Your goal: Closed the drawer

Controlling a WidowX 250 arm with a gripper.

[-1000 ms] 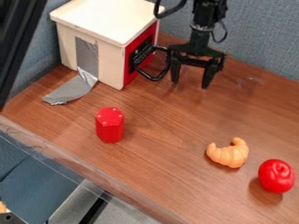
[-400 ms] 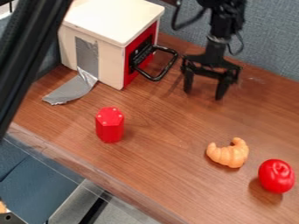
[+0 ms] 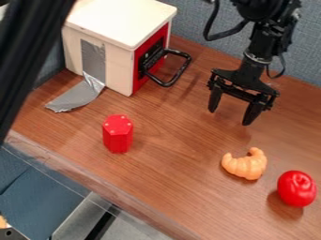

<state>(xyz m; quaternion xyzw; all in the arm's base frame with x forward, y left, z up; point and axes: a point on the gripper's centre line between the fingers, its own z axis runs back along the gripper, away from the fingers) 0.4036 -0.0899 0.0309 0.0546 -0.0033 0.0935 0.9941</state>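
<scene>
The drawer (image 3: 140, 80) sits in the right-hand side of the pale box (image 3: 117, 61), its red front seemingly in line with the box wall, though from where I stand I can't see whether it's fully flush. The dark middle of that front is hard to make out, but the black handle (image 3: 179, 71) plainly juts out over the table (image 3: 169, 154). The box's back is hidden, and its top runs out of view.

The gripper (image 3: 233, 112) hangs tilted to the right of the box, its fingers spread wide with nothing between them. The drawer and handle lie off to one side of those fingers, not touching them. Farther up, the arm (image 3: 257, 10) is cut off above.

Silver tape (image 3: 75, 97) runs down the box's near side and onto the wood. In front of the box stands a red six-sided block (image 3: 118, 134); beyond it, well to the box's right and nearer me, are a toy croissant (image 3: 245, 164) and a shiny red fruit (image 3: 296, 188). A blurry black bar (image 3: 28, 61) hides whatever's left of the box.
</scene>
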